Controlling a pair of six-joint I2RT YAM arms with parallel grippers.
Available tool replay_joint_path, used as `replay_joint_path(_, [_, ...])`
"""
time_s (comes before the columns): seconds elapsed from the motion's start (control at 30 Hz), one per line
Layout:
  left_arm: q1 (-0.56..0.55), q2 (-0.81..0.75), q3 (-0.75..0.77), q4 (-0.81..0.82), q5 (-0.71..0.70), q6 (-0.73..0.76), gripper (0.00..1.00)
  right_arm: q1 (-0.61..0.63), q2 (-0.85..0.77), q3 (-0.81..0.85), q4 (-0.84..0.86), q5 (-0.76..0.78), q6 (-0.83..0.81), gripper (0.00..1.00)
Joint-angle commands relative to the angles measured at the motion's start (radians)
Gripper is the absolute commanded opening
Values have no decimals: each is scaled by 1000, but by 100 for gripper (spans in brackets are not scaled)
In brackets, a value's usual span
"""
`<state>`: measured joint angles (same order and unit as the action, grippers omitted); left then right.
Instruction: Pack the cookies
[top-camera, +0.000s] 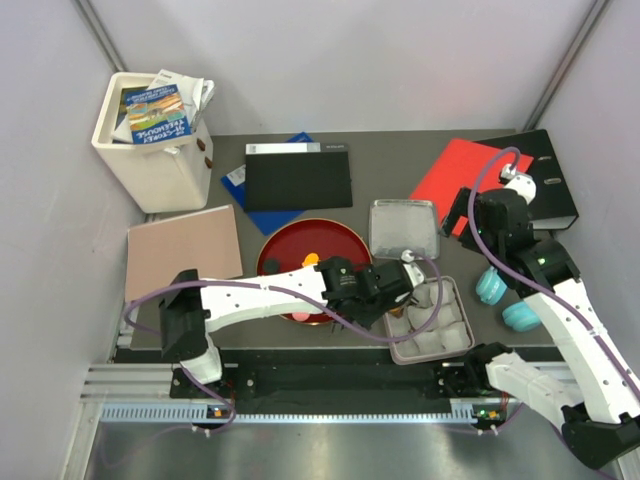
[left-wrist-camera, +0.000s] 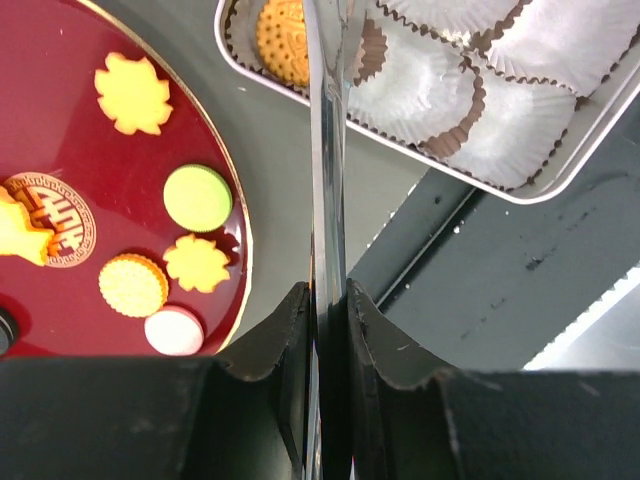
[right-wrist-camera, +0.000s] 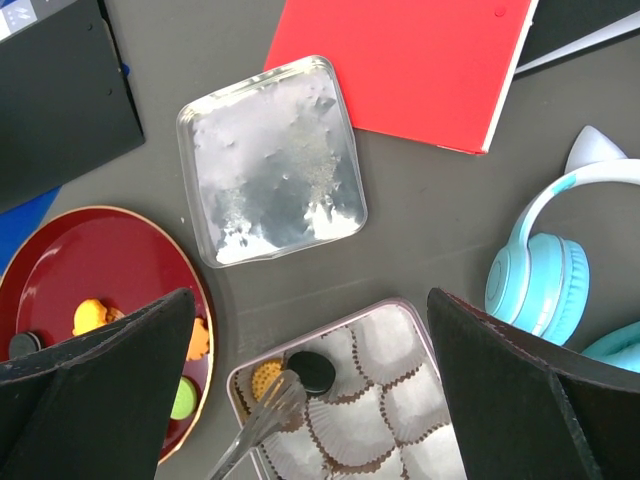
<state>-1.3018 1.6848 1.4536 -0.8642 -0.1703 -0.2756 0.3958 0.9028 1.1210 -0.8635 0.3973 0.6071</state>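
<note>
Metal tongs (left-wrist-camera: 328, 150) are clamped between the fingers of my left gripper (left-wrist-camera: 328, 300), which is shut on them. Their tip (right-wrist-camera: 280, 392) rests over the corner cup of the cookie tin (right-wrist-camera: 400, 305), beside an orange round cookie (right-wrist-camera: 262, 376) that lies in a paper cup, and holds a black cookie (right-wrist-camera: 312, 371). On the red plate (left-wrist-camera: 60, 130) lie more cookies: an orange leaf (left-wrist-camera: 132, 92), a green round one (left-wrist-camera: 198, 197), an orange flower (left-wrist-camera: 197, 262), a ridged orange one (left-wrist-camera: 133, 285) and a pink one (left-wrist-camera: 174, 331). My right gripper (right-wrist-camera: 310, 300) hovers open high above the red folder's near edge, holding nothing.
The tin's clear lid (top-camera: 403, 228) lies behind the tin. Teal headphones (top-camera: 505, 300) sit right of it. A red folder (top-camera: 470, 175), a black binder (top-camera: 545, 175), a black folder (top-camera: 298, 178), a pink board (top-camera: 185, 250) and a white bin (top-camera: 155, 140) ring the work area.
</note>
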Motion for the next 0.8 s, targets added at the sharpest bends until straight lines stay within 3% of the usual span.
replay_joint_path(0.0, [-1,27,48,34,-57,29,12,6,-18,-9,29,0,8,99])
replay_joint_path(0.47, [-1,134,168,67,-69,113,14,6,-15,-12,27,3,3,99])
replay_joint_path(0.77, [2,49,245,34,-224,95,19,6,-15,-10,26,0,8,99])
